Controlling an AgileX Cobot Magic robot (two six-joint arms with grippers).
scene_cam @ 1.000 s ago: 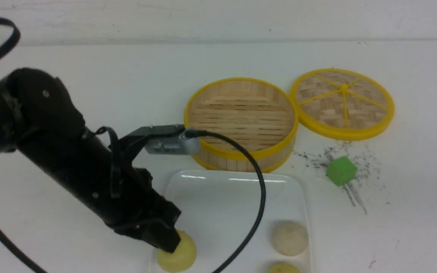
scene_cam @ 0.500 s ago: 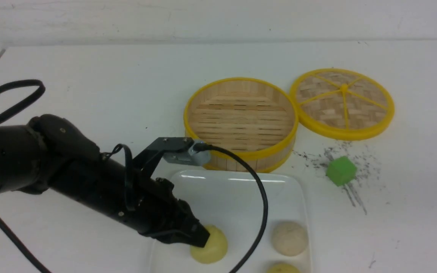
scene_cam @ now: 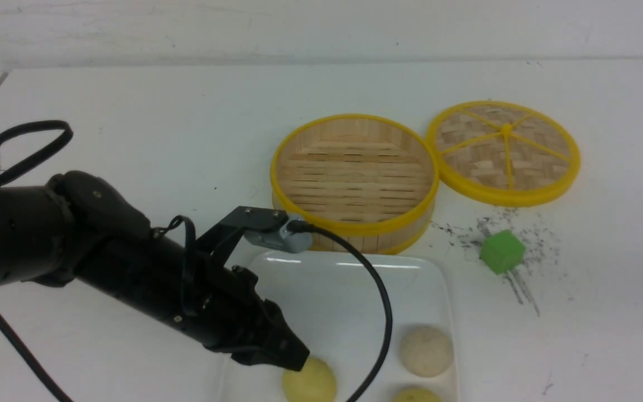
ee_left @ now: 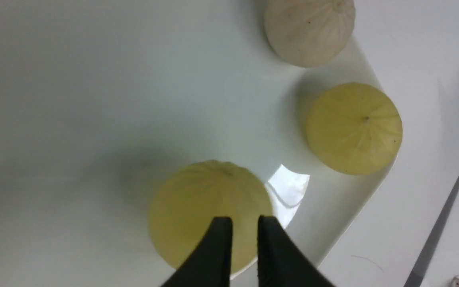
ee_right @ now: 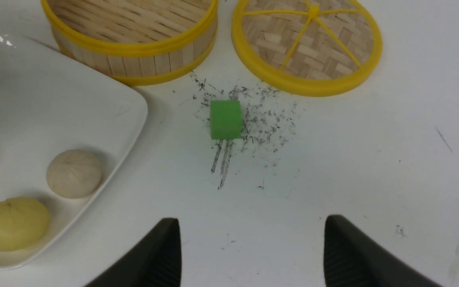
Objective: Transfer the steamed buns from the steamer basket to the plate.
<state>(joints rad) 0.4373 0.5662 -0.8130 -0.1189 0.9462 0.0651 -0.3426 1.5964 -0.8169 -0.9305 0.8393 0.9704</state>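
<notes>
While the left gripper (scene_cam: 294,360) hangs low over the near part of the plate (scene_cam: 332,290), its two black fingers (ee_left: 217,247) stand only a narrow gap apart, with their tips right at the upper side of a yellow bun (scene_cam: 311,384). That bun sits on the plate. The left wrist view shows its skin through the slit between the fingers, and the bun is far wider than that slit, so the fingers do not enclose it. Whether the tips touch it cannot be told.

The two other buns lie on the same plate near its right edge. The beige bun (scene_cam: 425,350) is farther from the robot. The second yellow bun (scene_cam: 416,395) is just beside it and nearer, cut by the bottom of the front view.

The basket (scene_cam: 388,241) stands just beyond the plate's far edge, its slatted floor showing all across. Its lid (scene_cam: 503,151) lies flat close to the basket's right. A green cube (scene_cam: 502,251) sits on the table (scene_cam: 132,111) among dark scuff marks, right of the plate. The right gripper (ee_right: 253,223) hangs above the table well away from the cube, jaws spread wide, holding nothing.
</notes>
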